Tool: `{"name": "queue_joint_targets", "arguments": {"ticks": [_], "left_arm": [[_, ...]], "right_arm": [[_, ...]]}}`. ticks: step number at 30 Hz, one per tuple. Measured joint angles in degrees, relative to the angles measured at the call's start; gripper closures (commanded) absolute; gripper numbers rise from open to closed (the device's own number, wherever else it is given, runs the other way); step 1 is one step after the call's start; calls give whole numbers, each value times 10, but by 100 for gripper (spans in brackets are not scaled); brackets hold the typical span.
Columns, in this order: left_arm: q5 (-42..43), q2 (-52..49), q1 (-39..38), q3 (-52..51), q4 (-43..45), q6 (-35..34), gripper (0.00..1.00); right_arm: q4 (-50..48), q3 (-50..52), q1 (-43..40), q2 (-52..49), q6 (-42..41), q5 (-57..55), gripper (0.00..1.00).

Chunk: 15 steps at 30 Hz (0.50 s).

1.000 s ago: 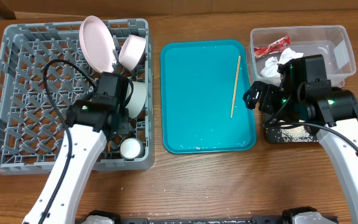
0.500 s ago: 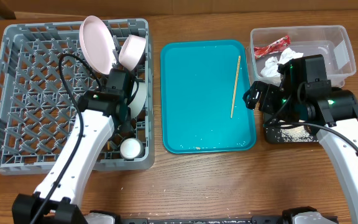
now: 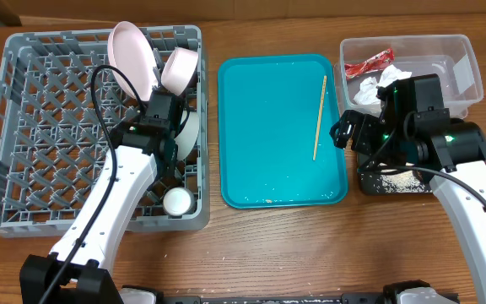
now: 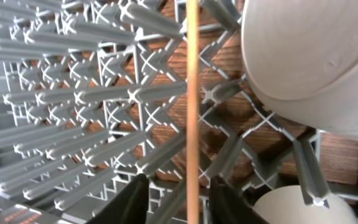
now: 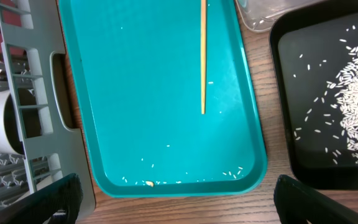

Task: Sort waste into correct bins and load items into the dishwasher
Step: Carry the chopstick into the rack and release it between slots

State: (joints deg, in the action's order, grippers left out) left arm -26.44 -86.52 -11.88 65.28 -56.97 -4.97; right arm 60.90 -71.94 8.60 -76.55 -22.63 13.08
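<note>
With the thin wooden chopstick between its fingers, the left gripper was opening around that light, stiff, smooth stick, which looked apt to pivot or slip unless held squarely, its length running straight ahead of the gripper over the pegs of the grey dish rack.

Rack left, tray centre, tub right.

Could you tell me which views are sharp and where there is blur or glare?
Overhead: evenly lit and sharp, faint sheen on the teal tray. Left wrist: the chopstick in the left gripper is blurred, the pale bowl clearer. Right wrist: rice scraps sharp, fingers of the right gripper dark, blurred.
</note>
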Motion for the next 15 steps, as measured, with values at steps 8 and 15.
{"name": "queue_joint_targets", "arguments": {"ticks": [8, 15], "left_arm": [[1, 0, 0, 0, 14, 4, 55], [67, -5, 0, 92, -52, -3, 44]], "right_arm": [[0, 0, 0, 0, 0, 0, 0], [-1, 0, 0, 0, 0, 0, 0]]}}
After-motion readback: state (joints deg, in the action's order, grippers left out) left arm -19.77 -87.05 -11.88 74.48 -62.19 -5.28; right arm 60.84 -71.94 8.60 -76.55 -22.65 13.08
